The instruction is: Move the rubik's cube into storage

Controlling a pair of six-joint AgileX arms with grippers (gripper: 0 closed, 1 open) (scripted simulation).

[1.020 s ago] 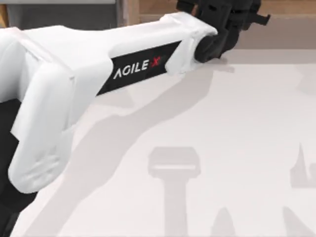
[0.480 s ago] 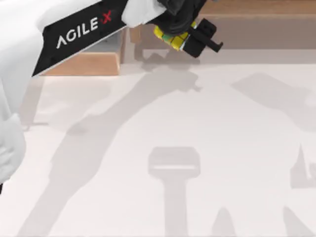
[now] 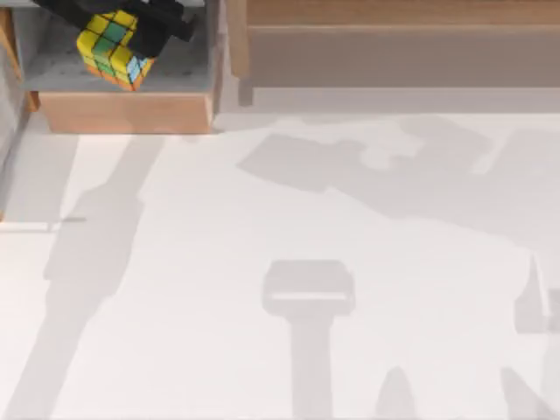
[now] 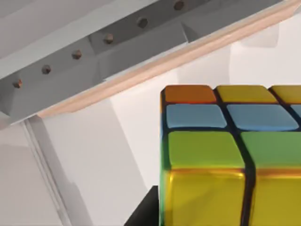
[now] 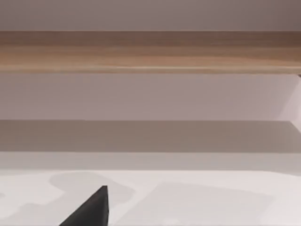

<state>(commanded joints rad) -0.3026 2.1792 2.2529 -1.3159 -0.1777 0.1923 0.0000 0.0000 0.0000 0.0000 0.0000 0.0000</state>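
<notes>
My left gripper pinches the rubik's cube over the wooden storage compartment, table's far left.

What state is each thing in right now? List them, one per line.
rubik's cube: tilted, held off the floor of the compartment, above the open storage box.
left tool: shut on the rubik's cube, at the top view's far left corner.
storage box: open on top, wooden front wall, grey floor showing beneath the cube.
right tool: one dark fingertip in the right wrist view; grip cannot be judged.
</notes>
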